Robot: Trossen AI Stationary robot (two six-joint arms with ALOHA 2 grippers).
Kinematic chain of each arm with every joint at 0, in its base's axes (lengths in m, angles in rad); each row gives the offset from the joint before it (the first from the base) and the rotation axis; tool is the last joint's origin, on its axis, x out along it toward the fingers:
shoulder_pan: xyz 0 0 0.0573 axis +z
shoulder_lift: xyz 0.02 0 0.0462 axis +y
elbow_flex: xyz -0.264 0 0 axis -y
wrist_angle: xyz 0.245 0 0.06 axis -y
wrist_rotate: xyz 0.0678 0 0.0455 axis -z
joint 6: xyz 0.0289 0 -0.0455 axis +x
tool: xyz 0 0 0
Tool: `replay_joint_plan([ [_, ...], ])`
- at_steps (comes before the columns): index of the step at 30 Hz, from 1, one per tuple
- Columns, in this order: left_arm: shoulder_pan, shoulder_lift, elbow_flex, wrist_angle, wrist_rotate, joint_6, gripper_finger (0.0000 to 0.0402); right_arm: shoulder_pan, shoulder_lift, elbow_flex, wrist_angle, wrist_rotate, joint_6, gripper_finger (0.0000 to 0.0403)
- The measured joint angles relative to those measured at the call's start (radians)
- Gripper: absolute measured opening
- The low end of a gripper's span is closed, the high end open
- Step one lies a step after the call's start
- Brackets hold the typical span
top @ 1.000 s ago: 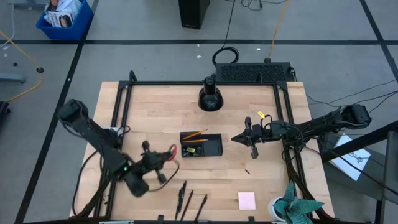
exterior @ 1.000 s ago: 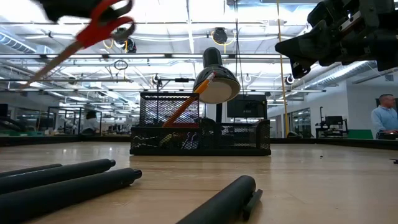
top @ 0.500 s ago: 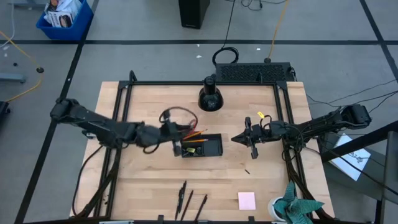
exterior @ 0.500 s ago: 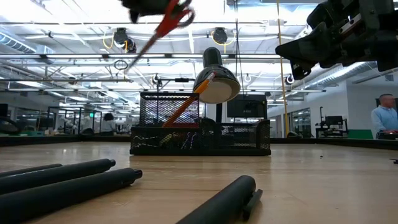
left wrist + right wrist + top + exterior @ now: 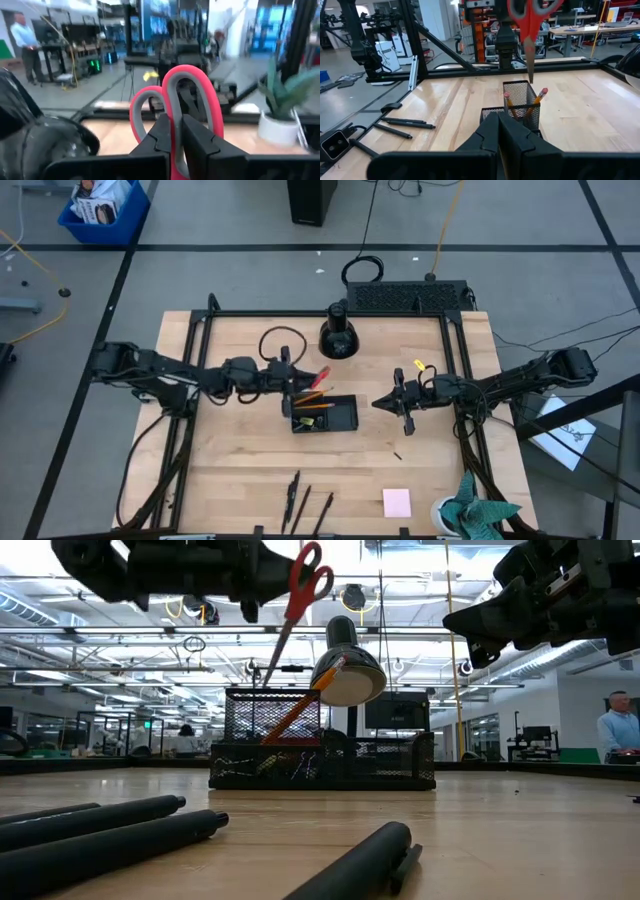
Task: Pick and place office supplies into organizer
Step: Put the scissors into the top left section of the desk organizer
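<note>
My left gripper (image 5: 292, 372) is clenched on the red-handled steel scissors (image 5: 300, 602), pinching them at the handle loops so the closed blades hang point down beneath my fingers, with the tip just above the tall mesh cup at one end of the black wire-mesh desk organizer (image 5: 324, 413) and not yet inside it. Directly below that grip two orange pencils (image 5: 314, 395) with pink erasers already lean in the same cup, and a small yellow piece lies in the low tray beside them, so I judge part of the job is done. My right gripper (image 5: 402, 403) hangs clamped shut on nothing, well off to the far side of the organizer from my left, simply waiting. Still out on the bare wooden table (image 5: 240, 470), well away from both grippers, are three thin dark pens (image 5: 308, 504) near the front edge and a pink sticky-note pad (image 5: 397, 502) beside them; a tiny dark speck (image 5: 397, 455) between the pad and the organizer may be a binder clip, though I cannot tell. By my reckoning the scissors are nearly delivered, and the pens and the pad remain to be fetched.
</note>
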Motion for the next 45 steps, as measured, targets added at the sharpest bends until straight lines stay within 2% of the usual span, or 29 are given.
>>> replay_joint_plan([
  [8, -0.008, 0.098, -0.012, 0.137, 0.021, -0.033, 0.0014, 0.000, 0.000, 0.000, 0.002, 0.002, -0.004, 0.0000],
  [14, -0.012, 0.102, -0.012, 0.148, 0.020, -0.048, 0.0024, 0.000, 0.000, 0.000, 0.002, 0.003, -0.004, 0.0000],
  [22, -0.039, 0.100, -0.009, 0.159, 0.021, -0.077, 0.0016, 0.000, 0.000, 0.000, 0.001, 0.003, -0.004, 0.0000],
  [29, -0.056, 0.091, 0.019, 0.155, 0.023, -0.040, 0.0017, 0.000, 0.000, 0.000, 0.001, 0.003, -0.004, 0.0000],
  [36, -0.080, 0.092, 0.019, 0.134, 0.020, -0.113, 0.0019, 0.000, 0.000, 0.000, -0.001, 0.003, -0.004, 0.0000],
  [45, -0.163, 0.096, 0.019, 0.006, -0.129, -0.116, 0.0017, 0.000, 0.000, 0.000, 0.000, 0.003, -0.003, 0.0000],
])
